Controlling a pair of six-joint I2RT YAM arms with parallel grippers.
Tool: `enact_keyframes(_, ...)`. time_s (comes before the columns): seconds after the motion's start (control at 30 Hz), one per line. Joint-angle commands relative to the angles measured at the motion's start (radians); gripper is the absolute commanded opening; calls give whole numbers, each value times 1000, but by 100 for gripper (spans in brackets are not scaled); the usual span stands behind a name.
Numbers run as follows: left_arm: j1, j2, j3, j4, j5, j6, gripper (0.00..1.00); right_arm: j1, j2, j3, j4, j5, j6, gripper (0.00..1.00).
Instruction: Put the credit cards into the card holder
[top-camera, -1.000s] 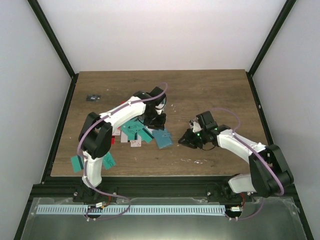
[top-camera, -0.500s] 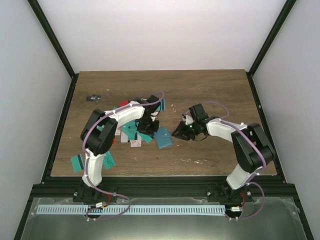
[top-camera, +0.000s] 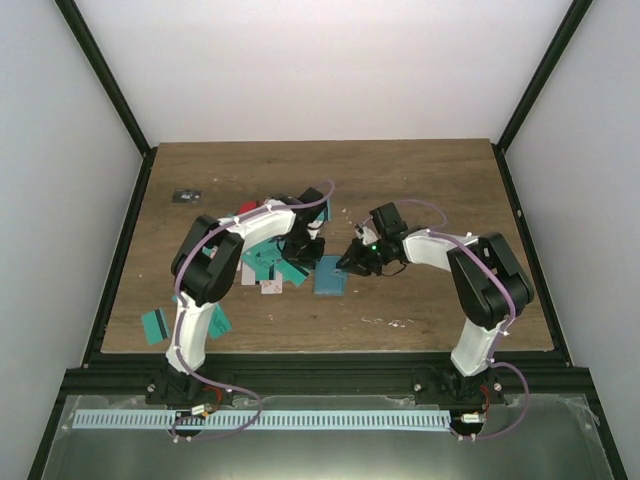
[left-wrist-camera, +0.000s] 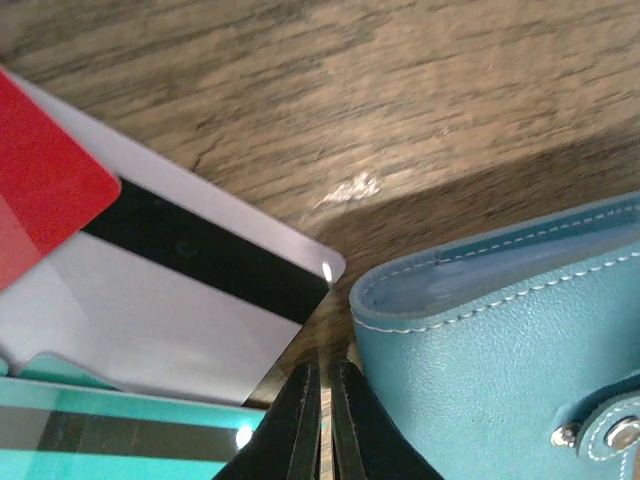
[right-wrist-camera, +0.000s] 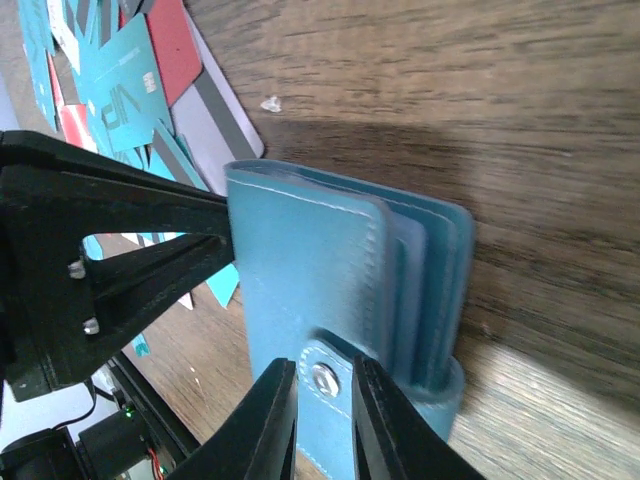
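The blue-teal card holder (top-camera: 328, 278) lies closed on the wooden table, between both grippers. My right gripper (right-wrist-camera: 322, 385) is partly open at the holder's (right-wrist-camera: 310, 270) snap strap, one finger on each side of the metal stud. My left gripper (left-wrist-camera: 321, 372) is shut with nothing between its fingers, tips down on the wood beside the holder's (left-wrist-camera: 500, 350) stitched edge. In the top view the left gripper (top-camera: 303, 252) is left of the holder and the right gripper (top-camera: 348, 265) at its right edge. Credit cards (top-camera: 262, 262) lie piled to the left: a white black-striped one (left-wrist-camera: 170, 300), a red one (left-wrist-camera: 40, 170) and a teal one (left-wrist-camera: 100, 430).
Two loose teal cards (top-camera: 153, 325) (top-camera: 218, 320) lie near the table's front left edge. A small dark object (top-camera: 185, 195) sits at the back left. Black frame rails border the table on the left, right and front.
My left gripper closed and slid up against the holder's left edge. My right arm swung left to the holder and closed a little on its strap. The holder turned squarer.
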Motion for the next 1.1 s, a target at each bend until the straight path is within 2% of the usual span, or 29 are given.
enact_keyframes(0.0,-10,30,42,-17,14,0,7,25,23,41,22,-26,11,18)
enact_keyframes(0.5,-44,8,16,-32,-23,-87,8,36,3,-15,123,-42,91,18)
enact_keyframes(0.77,-40,-45,24,-44,-99,-102,19,34,-67,88,41,-9,25,20)
enact_keyframes(0.87,-33,-79,49,-68,-128,-101,24,30,-105,164,-21,13,-17,30)
enact_keyframes(1.07,-8,-199,95,-103,-195,-101,36,-16,-221,264,-141,84,-92,62)
